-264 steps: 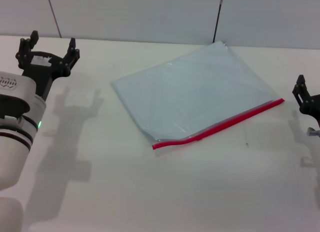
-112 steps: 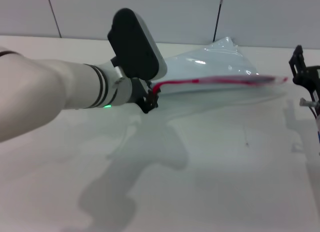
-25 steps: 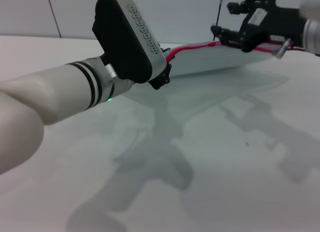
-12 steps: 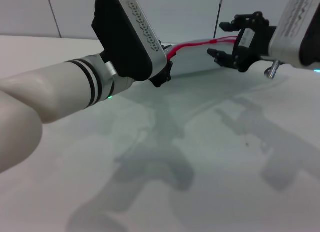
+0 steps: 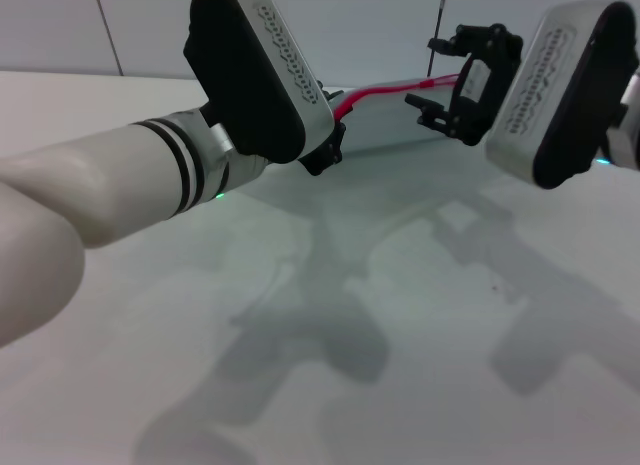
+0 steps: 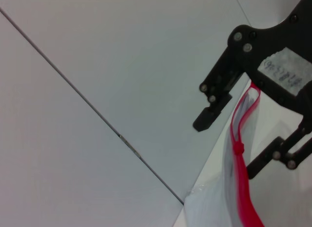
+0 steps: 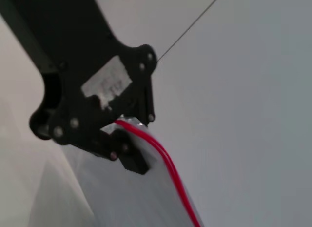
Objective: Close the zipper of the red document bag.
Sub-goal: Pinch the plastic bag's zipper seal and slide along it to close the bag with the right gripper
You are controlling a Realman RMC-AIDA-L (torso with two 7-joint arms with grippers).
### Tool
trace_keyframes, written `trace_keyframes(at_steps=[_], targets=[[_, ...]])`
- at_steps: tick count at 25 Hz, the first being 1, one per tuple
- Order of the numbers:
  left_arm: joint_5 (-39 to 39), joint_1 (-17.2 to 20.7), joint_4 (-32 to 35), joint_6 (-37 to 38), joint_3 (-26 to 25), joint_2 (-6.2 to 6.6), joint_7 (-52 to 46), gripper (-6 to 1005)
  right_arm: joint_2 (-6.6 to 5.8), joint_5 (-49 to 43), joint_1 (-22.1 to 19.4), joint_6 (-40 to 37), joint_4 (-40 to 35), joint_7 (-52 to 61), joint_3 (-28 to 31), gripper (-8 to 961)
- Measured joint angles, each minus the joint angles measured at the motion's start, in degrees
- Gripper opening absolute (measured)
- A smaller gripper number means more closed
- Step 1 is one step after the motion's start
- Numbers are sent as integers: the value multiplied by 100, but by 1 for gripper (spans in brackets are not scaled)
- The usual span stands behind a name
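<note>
The left gripper (image 5: 325,150) was clamped on the near corner of the red document bag (image 5: 385,125) and held it lifted above the white table (image 5: 400,365). Farther along, the right gripper (image 5: 440,73) had its fingers spread apart on both sides of the zipper (image 5: 395,89), gripping nothing.

the document bag (image 5: 385,125) hangs lifted off the table (image 5: 420,385) toward its far side, zipper (image 5: 385,93) edge uppermost. the left gripper (image 5: 325,150) holds the bag's left end; the right gripper (image 5: 445,80) sits at the zipper further right, fingers spread either side of it.
</note>
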Motion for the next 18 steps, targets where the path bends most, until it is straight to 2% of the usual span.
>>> trace_keyframes(at_steps=[18], targets=[[3,-10,-26,-20,16,0,0,55,-6,-184,17,216,53,-14,-255,454]])
